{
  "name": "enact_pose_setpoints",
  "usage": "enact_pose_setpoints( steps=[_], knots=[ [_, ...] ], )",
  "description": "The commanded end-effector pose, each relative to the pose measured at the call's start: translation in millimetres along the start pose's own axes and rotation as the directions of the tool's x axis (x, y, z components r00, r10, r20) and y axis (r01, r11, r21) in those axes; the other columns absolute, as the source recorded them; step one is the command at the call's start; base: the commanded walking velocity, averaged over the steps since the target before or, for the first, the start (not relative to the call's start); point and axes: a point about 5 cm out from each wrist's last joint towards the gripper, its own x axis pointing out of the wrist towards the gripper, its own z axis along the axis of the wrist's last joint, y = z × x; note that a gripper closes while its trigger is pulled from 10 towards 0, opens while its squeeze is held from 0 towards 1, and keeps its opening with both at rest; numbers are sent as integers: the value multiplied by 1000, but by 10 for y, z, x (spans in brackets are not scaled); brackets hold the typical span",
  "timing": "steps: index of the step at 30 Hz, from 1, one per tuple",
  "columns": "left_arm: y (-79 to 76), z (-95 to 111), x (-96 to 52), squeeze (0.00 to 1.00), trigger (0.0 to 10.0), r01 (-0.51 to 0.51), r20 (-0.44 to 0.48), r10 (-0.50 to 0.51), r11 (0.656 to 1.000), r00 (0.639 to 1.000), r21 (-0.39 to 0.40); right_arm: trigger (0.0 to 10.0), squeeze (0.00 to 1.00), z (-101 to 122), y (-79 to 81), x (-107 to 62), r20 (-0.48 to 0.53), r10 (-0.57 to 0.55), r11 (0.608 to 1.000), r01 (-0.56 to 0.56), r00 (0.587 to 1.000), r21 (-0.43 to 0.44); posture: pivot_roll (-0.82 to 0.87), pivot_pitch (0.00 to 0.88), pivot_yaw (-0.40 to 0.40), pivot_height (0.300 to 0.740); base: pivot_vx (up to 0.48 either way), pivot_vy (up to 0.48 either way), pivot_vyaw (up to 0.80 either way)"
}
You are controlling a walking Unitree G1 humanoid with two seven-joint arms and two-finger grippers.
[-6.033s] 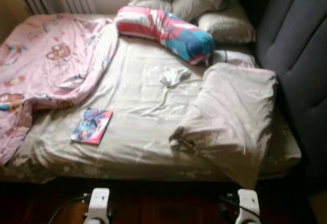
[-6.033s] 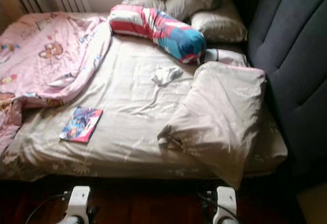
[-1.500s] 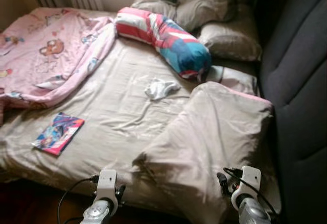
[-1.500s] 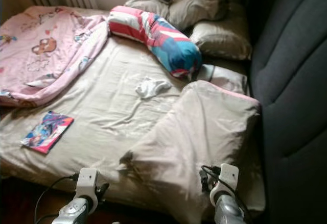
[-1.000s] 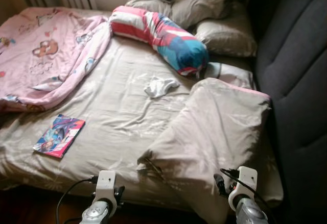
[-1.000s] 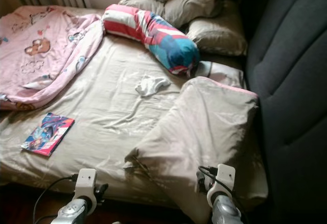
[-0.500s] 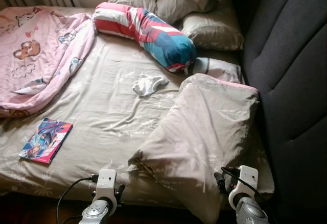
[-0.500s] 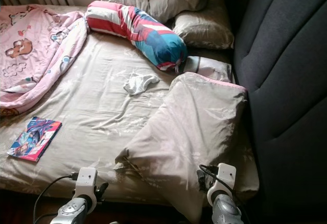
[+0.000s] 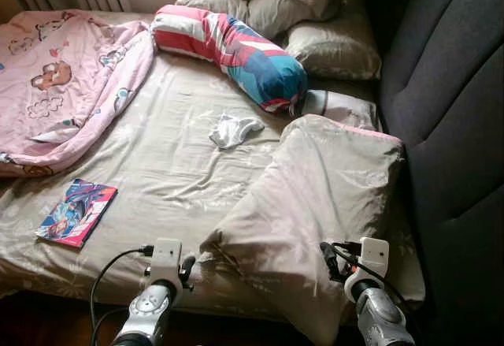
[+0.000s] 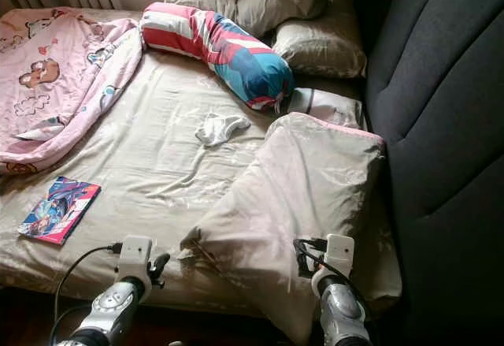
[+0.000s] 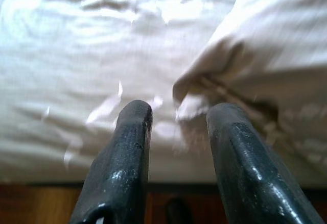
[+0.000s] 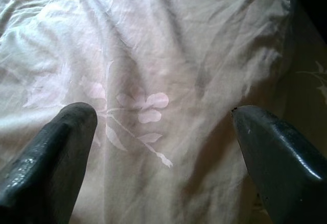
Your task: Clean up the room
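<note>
Closest to the viewer, two silver robot arms reach forward over the near edge of a bed (image 9: 157, 204) covered in a beige floral sheet. The left gripper (image 11: 176, 127) hovers low over the sheet with its two black fingers slightly apart and holding nothing, just short of the near corner of a large beige folded blanket. The right gripper (image 12: 163, 132) hangs directly above that same blanket, its fingers spread wide around empty air, with a pale flower print on the fabric between them. The blanket lies crumpled and tilted on the right side of the bed, one end hanging over the near edge. To the left, near the bed's front edge, a colourful comic book (image 9: 76, 212) lies flat on the sheet. Farther back, at the middle of the bed, sits a small crumpled white cloth (image 9: 235, 129). A pink cartoon-print blanket (image 9: 63, 86) is bunched on the far left. Beyond the cloth lies a long red, white and blue bolster (image 9: 232, 50), and behind it two grey-beige pillows (image 9: 315, 23) rest at the far end. A dark padded headboard (image 9: 449, 109) runs along the right side.
</note>
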Motion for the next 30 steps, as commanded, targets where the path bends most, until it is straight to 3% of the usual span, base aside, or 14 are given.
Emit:
enact_pose_setpoints(
  steps=[1, 2, 8, 17, 23, 30],
  knots=[
    [-25, 32, 7, 0, 10000, 9, 24, -9, 1000, 1000, 4, 10000, 0, -9, 0, -11, 11, -10, 1000, 10, 1000, -1, -52, 162, -1, 740, 0, 0, 0],
    [-22, 142, 25, 0, 10000, 3, 89, -4, 1000, 996, 12, 10000, 0, 36, 22, 2, 38, -9, 1000, 9, 999, -5, -54, 162, -1, 740, 0, 0, 0],
    [-25, 240, 16, 0, 10000, 8, 171, -10, 1000, 985, 13, 10000, 0, 107, 66, 30, 60, 20, 998, -17, 998, -59, -57, 163, -4, 740, 0, 0, 0],
    [-50, 294, 13, 0, 10000, 11, 212, -12, 1000, 977, 3, 10000, 0, 112, 66, 32, 61, 6, 998, -2, 998, -59, -53, 162, -7, 705, 0, 0, 0],
    [-74, 320, 28, 0, 10000, 30, 213, -31, 1000, 977, 7, 10000, 0, 123, 61, 37, 70, -20, 1000, 21, 997, -15, -53, 162, -3, 705, 0, 0, 0],
    [-84, 315, 31, 0, 10000, 42, 205, -43, 999, 978, 12, 10000, 0, 120, 88, 44, 61, -6, 1000, 8, 998, -28, -51, 161, 0, 705, 0, 0, 0]
  ],
)
